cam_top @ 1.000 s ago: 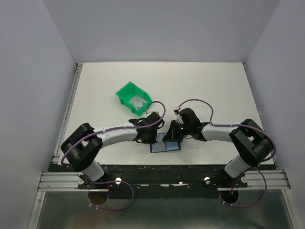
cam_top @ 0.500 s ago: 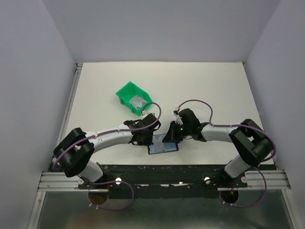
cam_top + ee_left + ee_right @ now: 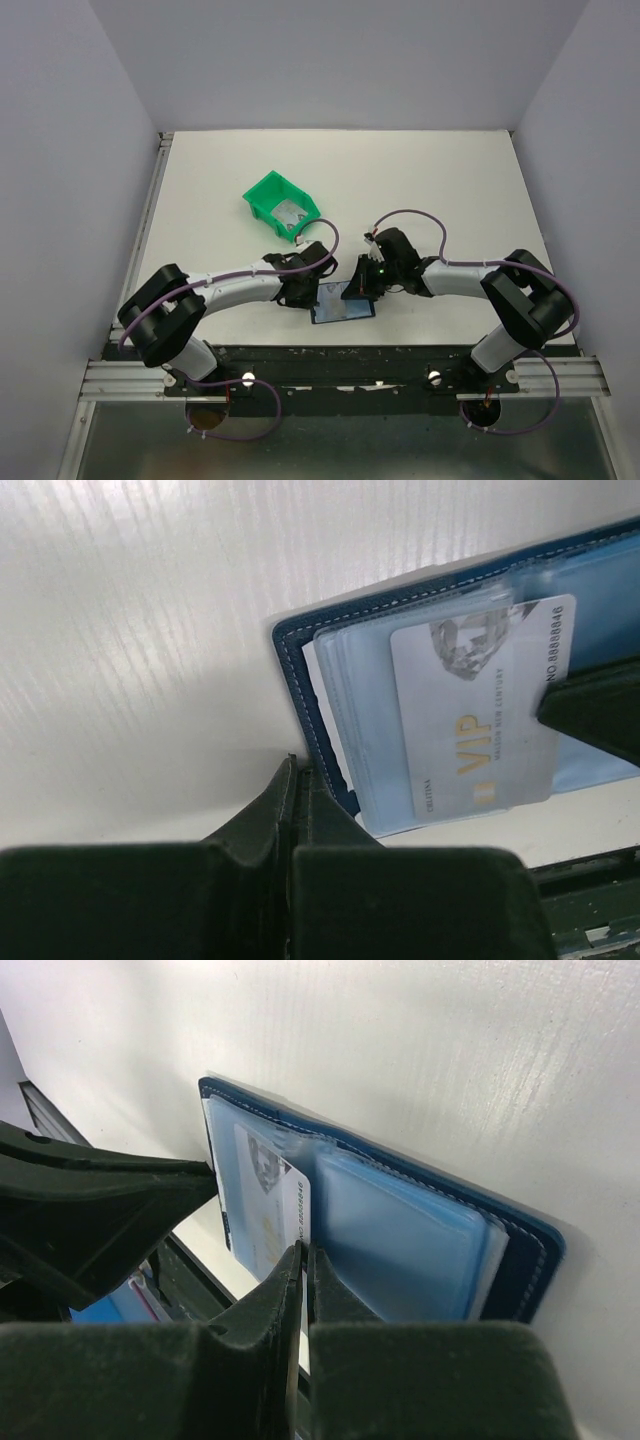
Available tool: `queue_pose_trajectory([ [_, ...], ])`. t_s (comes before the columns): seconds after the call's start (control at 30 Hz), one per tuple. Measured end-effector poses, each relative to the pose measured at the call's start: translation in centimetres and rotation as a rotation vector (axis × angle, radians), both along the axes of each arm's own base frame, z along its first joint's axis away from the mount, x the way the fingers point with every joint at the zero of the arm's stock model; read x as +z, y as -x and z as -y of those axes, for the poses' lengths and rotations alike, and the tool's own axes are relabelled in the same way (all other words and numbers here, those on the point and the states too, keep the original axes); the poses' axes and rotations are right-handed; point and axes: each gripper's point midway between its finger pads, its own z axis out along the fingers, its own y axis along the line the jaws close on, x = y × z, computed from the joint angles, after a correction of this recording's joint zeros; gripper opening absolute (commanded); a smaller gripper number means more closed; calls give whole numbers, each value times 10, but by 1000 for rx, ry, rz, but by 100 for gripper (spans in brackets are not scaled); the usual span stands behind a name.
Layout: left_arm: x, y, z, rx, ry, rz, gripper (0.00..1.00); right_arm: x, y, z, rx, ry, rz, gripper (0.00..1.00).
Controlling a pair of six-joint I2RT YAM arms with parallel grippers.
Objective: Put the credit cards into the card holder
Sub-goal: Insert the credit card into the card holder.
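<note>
The card holder (image 3: pixel 345 310) lies open near the table's front edge, navy with clear blue sleeves; it also shows in the left wrist view (image 3: pixel 296 670) and the right wrist view (image 3: pixel 525 1260). A pale credit card (image 3: pixel 480 710) printed "VIP" sits partly inside a sleeve, also seen in the right wrist view (image 3: pixel 268 1200). My right gripper (image 3: pixel 303 1252) is shut on that card's free edge; from above it is at the holder's right side (image 3: pixel 360 290). My left gripper (image 3: pixel 293 765) is shut, its tips against the holder's left corner, also seen from above (image 3: pixel 318 292). Another pale card (image 3: pixel 291 212) lies in the green bin.
A green plastic bin (image 3: pixel 268 195) stands behind the left gripper, toward the table's middle left. The table's front edge and the black mounting rail (image 3: pixel 340 355) run just below the holder. Both forearms converge over the holder.
The left arm has shifted and its gripper has come down onto the holder's left edge. The holder has slid slightly left. The right gripper has hardly moved.
</note>
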Motion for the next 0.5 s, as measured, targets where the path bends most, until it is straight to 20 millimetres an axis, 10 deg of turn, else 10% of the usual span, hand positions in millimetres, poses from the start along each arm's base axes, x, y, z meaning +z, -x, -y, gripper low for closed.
queue_pose_trajectory([
  [0.5,-1,-6,10,-4,30,15,0,-4,5,-4,4,2,-23,11],
])
